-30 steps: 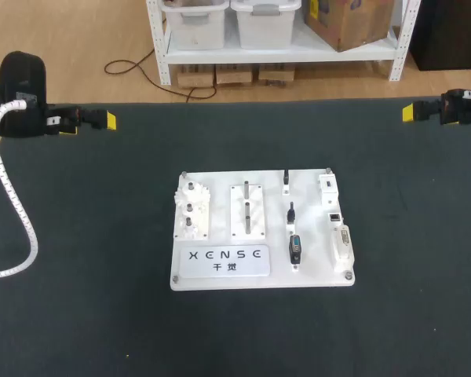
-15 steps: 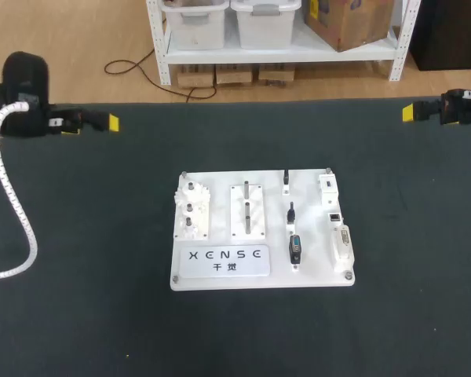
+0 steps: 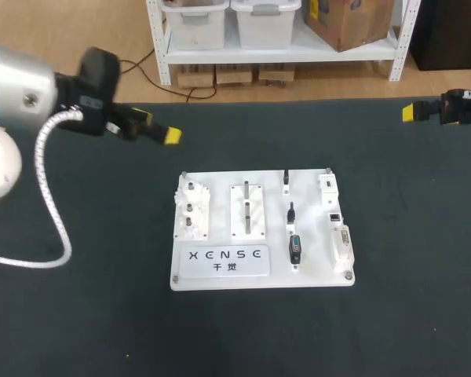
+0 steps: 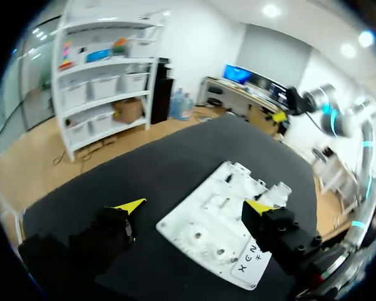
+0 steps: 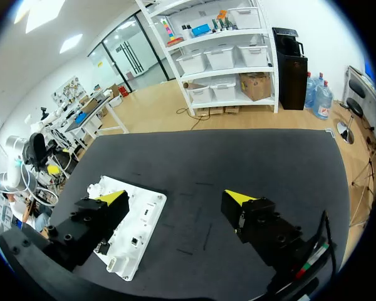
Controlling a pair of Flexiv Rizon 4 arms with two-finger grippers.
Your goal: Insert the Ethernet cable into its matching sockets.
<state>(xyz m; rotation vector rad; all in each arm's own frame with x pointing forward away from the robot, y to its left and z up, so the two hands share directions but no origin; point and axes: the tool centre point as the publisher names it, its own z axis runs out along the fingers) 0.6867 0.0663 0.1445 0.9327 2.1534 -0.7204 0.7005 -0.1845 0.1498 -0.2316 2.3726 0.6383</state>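
Over table [image 3: 94, 314] back-left | left gripper [image 3: 158, 126] spread wide | board [image 3: 220, 271] mid-table

Right claw [image 5: 175, 196] hung open, nothing between its yellow tips; white board [image 5: 143, 221] lay on dark tabletop [image 5: 238, 157], partly hidden behind one finger.

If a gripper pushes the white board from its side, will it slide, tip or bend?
It would probably slide, not tip: the white board lies flat and wide on the dark table. Its edges look straight, so it is likely stiff. The fixtures mounted on it may make it somewhat heavy.
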